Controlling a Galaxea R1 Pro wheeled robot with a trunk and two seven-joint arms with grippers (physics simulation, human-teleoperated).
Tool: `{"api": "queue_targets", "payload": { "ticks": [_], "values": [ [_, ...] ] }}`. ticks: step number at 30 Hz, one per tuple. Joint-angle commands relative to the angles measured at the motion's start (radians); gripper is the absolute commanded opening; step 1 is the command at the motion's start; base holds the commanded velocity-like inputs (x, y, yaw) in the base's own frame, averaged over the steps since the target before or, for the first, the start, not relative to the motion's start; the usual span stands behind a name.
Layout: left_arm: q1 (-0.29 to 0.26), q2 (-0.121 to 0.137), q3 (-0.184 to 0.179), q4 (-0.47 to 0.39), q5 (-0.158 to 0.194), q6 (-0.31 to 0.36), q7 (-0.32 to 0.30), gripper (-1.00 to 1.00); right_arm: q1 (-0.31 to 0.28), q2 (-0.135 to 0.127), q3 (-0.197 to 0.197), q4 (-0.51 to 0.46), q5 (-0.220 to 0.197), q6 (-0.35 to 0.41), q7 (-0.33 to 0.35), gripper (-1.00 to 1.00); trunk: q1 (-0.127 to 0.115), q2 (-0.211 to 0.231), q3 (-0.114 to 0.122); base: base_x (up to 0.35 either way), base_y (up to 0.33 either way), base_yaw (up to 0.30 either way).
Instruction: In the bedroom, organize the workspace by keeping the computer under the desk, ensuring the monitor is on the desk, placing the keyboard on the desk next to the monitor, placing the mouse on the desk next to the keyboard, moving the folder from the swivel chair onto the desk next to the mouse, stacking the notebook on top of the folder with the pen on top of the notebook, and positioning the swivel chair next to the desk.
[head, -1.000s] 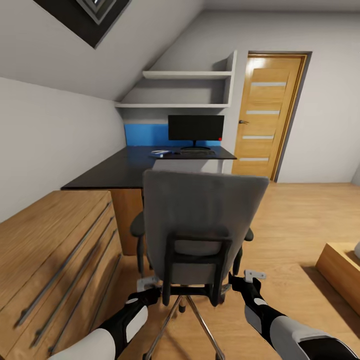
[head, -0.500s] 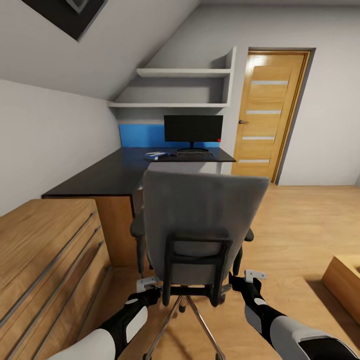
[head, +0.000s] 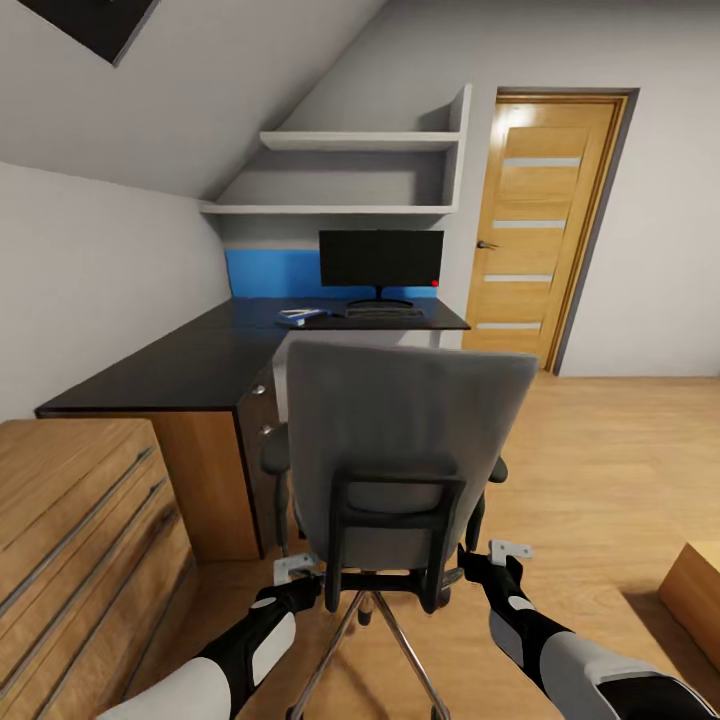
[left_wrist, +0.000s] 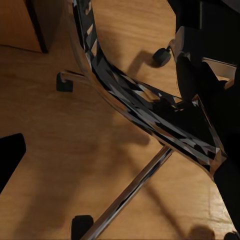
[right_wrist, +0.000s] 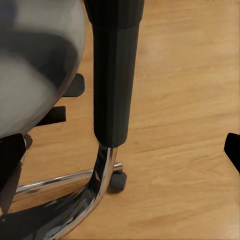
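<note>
While both arms reach in low at the chair's back, the left claw (head: 298, 572) sits at the left side of the black frame under the backrest and the right claw (head: 497, 556) at the right side, and honestly I can't tell if either one is clenched or released, since the tips are tucked behind the frame. The left wrist view looks down on shiny chrome legs and small black castors over wood floor; the right wrist view shows a black sleeve on a curved chrome tube, with one castor below it. The swivel chair (head: 405, 440) has a tall grey fabric-looking back, two black armrests and a chrome star base, and it stands on the light wood floor (head: 610, 470) facing the table, close to its near edge but not tucked under. The table (head: 190, 365) is a flat black L-shape with a wood-coloured side panel and a drawer block with two small round knobs. At its far end there's one monitor (head: 381, 259), a wide black screen with a red dot at the corner, one slim keyboard (head: 384, 312) right in front of its foot, and just left of that the blue folder (head: 297, 316) lying flat with something pale on top, too small to make out. Two white wall shelves (head: 350, 175) hang above, a wooden door (head: 540, 225) is off to the right, and a low light-wood drawer unit (head: 75, 540) sits near left.
</note>
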Motion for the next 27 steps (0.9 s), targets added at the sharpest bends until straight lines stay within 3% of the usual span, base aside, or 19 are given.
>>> {"api": "queue_targets", "payload": {
  "ticks": [1,20,27],
  "values": [
    [-0.001,0.000,-0.014,-0.001,0.013,0.003,0.007,1.00,-0.001,0.000,0.017,0.000,-0.003,-0.001,-0.001,1.00,0.001,0.000,-0.001,0.320,-0.138,0.000],
    [-0.001,-0.001,-0.015,0.008,0.012,0.003,0.007,1.00,-0.001,-0.001,0.017,0.000,-0.003,-0.003,-0.001,1.00,0.001,0.000,-0.001,0.320,-0.138,0.000],
    [-0.001,-0.002,-0.015,0.008,0.012,0.003,0.007,1.00,-0.001,-0.001,0.017,0.009,-0.003,-0.059,-0.001,1.00,0.001,0.000,-0.001,0.320,-0.138,0.000]
  ]
}}
